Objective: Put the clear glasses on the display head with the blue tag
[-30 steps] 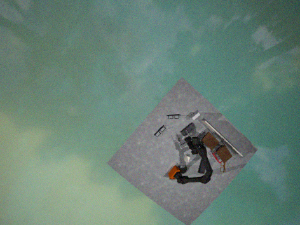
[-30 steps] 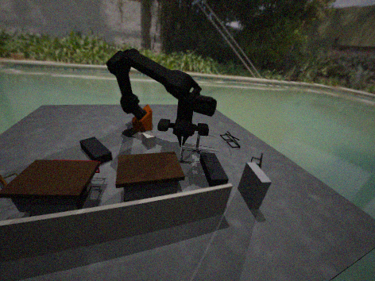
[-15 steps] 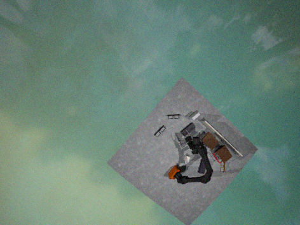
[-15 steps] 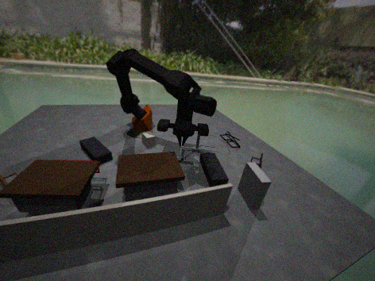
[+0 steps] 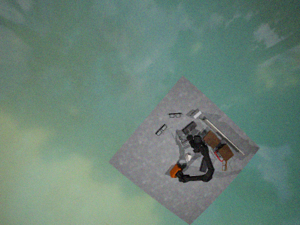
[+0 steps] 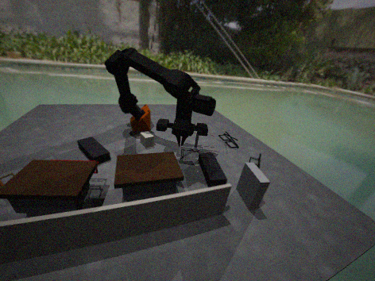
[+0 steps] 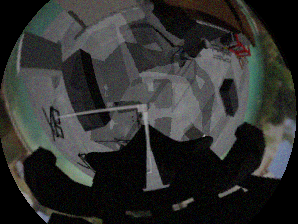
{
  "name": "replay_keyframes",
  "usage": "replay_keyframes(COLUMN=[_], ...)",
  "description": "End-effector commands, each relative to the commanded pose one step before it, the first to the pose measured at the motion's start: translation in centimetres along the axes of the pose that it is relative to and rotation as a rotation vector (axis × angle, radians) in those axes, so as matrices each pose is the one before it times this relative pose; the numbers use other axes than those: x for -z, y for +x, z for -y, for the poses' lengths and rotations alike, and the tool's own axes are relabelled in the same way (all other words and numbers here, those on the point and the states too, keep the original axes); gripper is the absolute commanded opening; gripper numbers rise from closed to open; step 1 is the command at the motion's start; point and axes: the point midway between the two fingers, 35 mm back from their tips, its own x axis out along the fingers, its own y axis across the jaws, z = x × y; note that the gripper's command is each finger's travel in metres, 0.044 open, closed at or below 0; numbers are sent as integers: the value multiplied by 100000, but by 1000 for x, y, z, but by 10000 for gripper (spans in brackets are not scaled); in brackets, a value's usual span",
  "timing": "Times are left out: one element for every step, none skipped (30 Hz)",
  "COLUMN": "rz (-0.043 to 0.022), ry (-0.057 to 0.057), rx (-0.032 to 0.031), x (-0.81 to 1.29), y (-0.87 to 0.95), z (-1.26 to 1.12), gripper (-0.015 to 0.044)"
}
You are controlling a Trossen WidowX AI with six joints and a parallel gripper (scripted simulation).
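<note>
My gripper (image 6: pixel 182 140) (image 5: pixel 190 139) (image 7: pixel 145 127) points straight down and is shut on the clear glasses (image 7: pixel 100 113) (image 6: pixel 191 151). They show as thin pale wire lines, held just above the floor. They hang beside the near brown-topped display head (image 6: pixel 147 167) (image 5: pixel 211 138), at its back right corner. The other brown-topped head (image 6: pixel 48 175) (image 5: pixel 226 152) stands to the left, with something red (image 6: pixel 94 169) (image 5: pixel 218 156) at its edge. I cannot make out a blue tag in any view.
Dark glasses (image 6: pixel 229 140) (image 5: pixel 176 114) lie right of the gripper, and another pair (image 5: pixel 162 128) lies farther out. Two dark blocks (image 6: pixel 211 168) (image 6: pixel 93 148), a grey block (image 6: pixel 252 184), a long white wall (image 6: pixel 119 220), a small white cube (image 6: pixel 147 136) and the orange arm base (image 6: pixel 141 119) stand around.
</note>
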Motion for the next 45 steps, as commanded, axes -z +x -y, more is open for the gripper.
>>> replay_keyframes(rz=[129,0,0,0,-1,-1,-2,-2,-3,-3,-3,-3,-3,-3,-3,-3,-3,-3,-3,-4,-7,-11,-13,-15,-18,-19,-19,-17,-16,-14,-12,-9,-5,-1,0,0,-1,-1,-1,-2,-2,-3,-3,-3,-3], ry=[343,0,0,0,0,-1,-1,-1,-2,-2,-2,-2,-2,-2,-2,-2,-2,-2,-2,-2,-4,-6,-7,-8,-9,-9,-9,-8,-7,-6,-5,-3,-1,0,0,-567,-1139,-1683,-2229,-2776,-3235,-3421,-3445,-3445,-3445], rx=[52,0,0,0,0,-1,-1,-1,-2,-2,-2,-2,-1,-1,-1,-1,-1,-1,-1,-8,-16,-23,-26,-28,-29,-26,-20,-13,-6,1,9,12,10,4,0,1,2,3,4,5,6,6,6,6,6], x=[99,0,0,0,12,22,33,44,56,62,66,67,68,68,68,68,68,68,68,0,1,3,6,11,17,25,33,41,48,55,61,54,35,12,0,4,8,12,18,25,33,39,44,48,53], y=[11,0,0,0,0,0,0,0,0,0,0,0,0,0,0,0,0,0,0,-85,-173,-268,-333,-404,-479,-541,-569,-576,-578,-580,-579,-467,-283,-94,0,-2,-5,-7,-9,-11,-12,-13,-12,-12,-11], z=[31,0,0,0,-1,-1,-2,-2,-3,-3,-3,-3,-3,-2,-2,-2,-2,-2,-2,-8,-15,-22,-24,-25,-24,-19,-11,-2,8,17,27,29,21,7,0,21,41,61,80,99,115,120,120,118,117], gripper=[0,0,0,0,0,0,0,0,0,0,0,0,0,0,0,0,0,0,0,0,0,0,0,0,0,0,0,0,0,0,0,0,0,0,0,0,0,0,0,0,0,0,0,0,0])
